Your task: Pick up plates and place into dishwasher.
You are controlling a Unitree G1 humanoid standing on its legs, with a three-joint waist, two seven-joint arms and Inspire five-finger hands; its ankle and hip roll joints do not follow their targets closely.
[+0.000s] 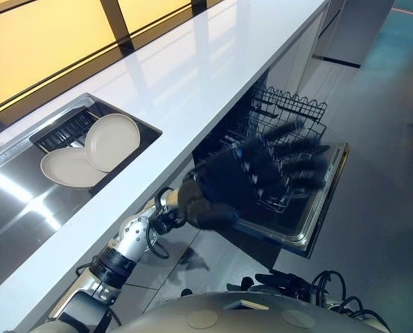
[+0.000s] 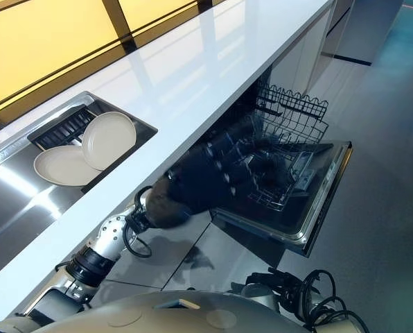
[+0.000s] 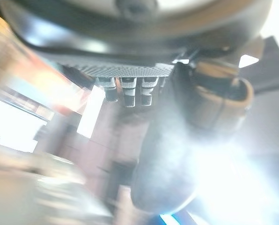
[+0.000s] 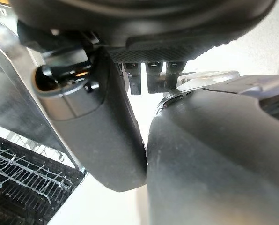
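Two round white plates (image 1: 113,141) seen overlapped in steel sink (image 1: 16,201), far left. Left hand (image 1: 241,177) held over black wire dishwasher rack (image 1: 290,111), fingers (image 1: 300,147) released, spread, nothing grasped. Right hand (image 4: 102,122) kept near, fingers relaxed.

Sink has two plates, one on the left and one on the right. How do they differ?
Pose: the right plate sits tilted, while the left plate lies flat.
Stacking: the right plate overlaps the left plate's rim.
Place: the right plate is nearer the dishwasher than the left plate.
Shared: both are round, off-white and in the sink.
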